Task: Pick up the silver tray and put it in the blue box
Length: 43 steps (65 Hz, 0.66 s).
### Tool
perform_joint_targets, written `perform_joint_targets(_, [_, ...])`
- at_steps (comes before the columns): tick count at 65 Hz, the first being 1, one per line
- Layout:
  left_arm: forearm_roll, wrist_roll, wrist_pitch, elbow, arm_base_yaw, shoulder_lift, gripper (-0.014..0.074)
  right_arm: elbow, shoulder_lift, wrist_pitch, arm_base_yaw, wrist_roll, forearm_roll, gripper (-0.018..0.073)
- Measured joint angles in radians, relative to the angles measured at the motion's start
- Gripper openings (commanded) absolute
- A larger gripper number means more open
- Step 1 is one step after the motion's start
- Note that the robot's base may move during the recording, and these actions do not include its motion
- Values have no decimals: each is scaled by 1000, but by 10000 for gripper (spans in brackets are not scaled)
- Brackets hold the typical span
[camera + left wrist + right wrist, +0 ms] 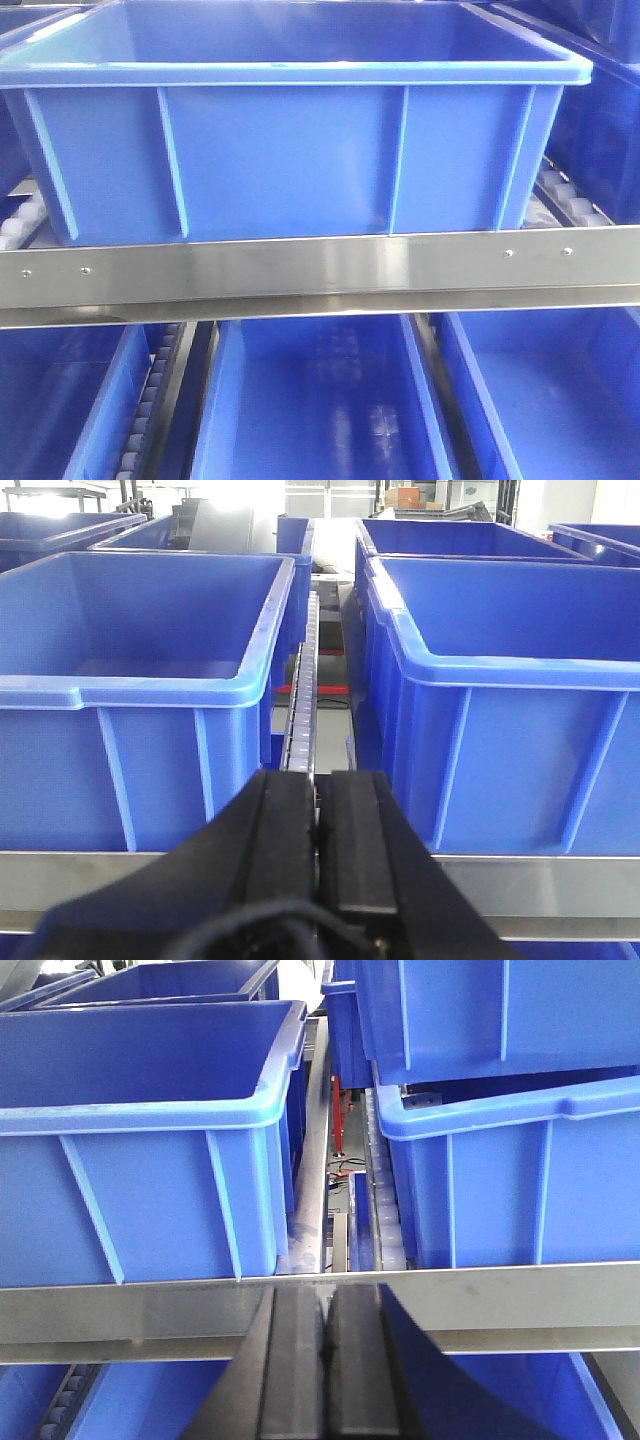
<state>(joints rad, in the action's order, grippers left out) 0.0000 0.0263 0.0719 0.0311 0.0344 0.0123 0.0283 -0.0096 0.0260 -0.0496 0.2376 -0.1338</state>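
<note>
The silver tray is out of view in all three views. A large blue box [290,150] with vertical ribs and a lipped rim stands on the upper rack level in the front view, and what shows of its inside holds nothing. My left gripper [318,780] is shut with nothing between its black fingers. It points at the gap between two blue boxes [140,680] [500,710]. My right gripper [326,1295] is also shut and holds nothing. It sits just in front of the rack bar, below a blue box [150,1140]. Neither gripper shows in the front view.
A flat steel rack bar [320,265] runs across in front of the boxes. Roller tracks [300,710] lie between neighbouring boxes. More blue crates [310,400] sit on the lower level. At the right of the right wrist view, crates [500,1160] are stacked.
</note>
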Motion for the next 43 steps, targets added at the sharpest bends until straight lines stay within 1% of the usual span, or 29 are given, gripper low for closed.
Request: perform_joint_targets(43, [0,2,0,0,0,0,-6,0,0,0,0,0,0,52])
